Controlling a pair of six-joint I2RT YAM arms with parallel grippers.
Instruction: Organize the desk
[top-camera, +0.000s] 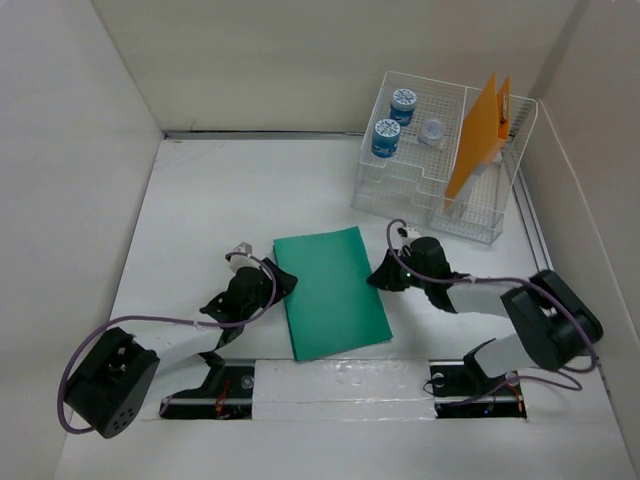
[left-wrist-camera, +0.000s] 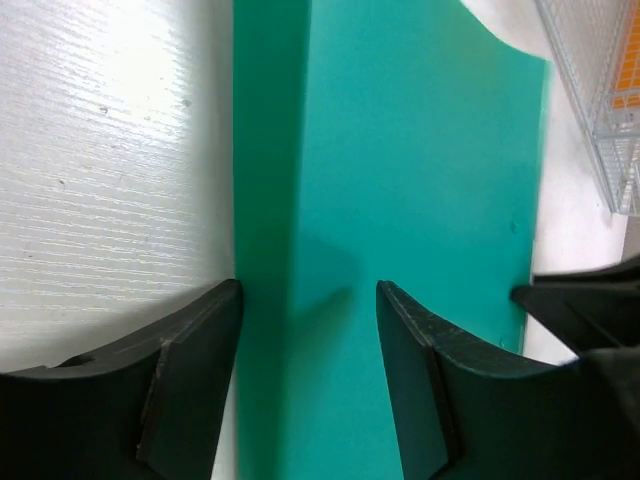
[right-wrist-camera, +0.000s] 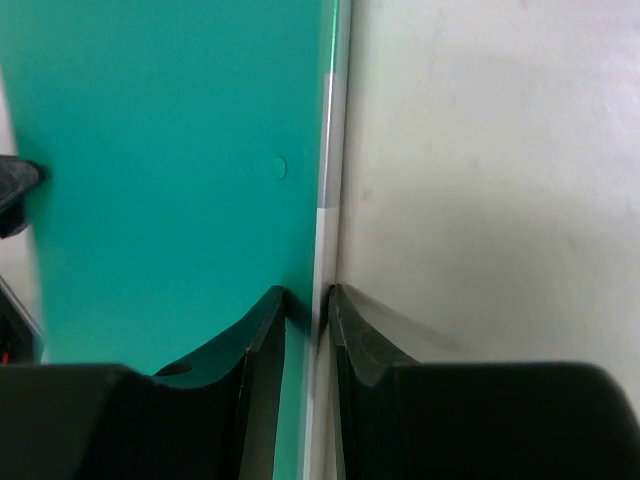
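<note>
A green folder (top-camera: 332, 292) lies flat on the white desk (top-camera: 200, 220) between my two arms. My left gripper (top-camera: 283, 283) is open at the folder's left edge; in the left wrist view its jaws (left-wrist-camera: 308, 300) stand wide apart, one finger over the desk (left-wrist-camera: 110, 150), the other over the folder (left-wrist-camera: 420, 180). My right gripper (top-camera: 380, 277) is at the folder's right edge. In the right wrist view it (right-wrist-camera: 308, 300) is shut on the thin edge of the folder (right-wrist-camera: 170, 150), low on the desk (right-wrist-camera: 480, 180).
A white wire-mesh rack (top-camera: 420, 190) stands at the back right, holding two blue-lidded tubs (top-camera: 386, 138), a small clear pot (top-camera: 432, 130) and an upright orange folder (top-camera: 480, 135). Off-white wall panels enclose the desk on three sides. The rack's corner (left-wrist-camera: 600, 100) shows in the left wrist view.
</note>
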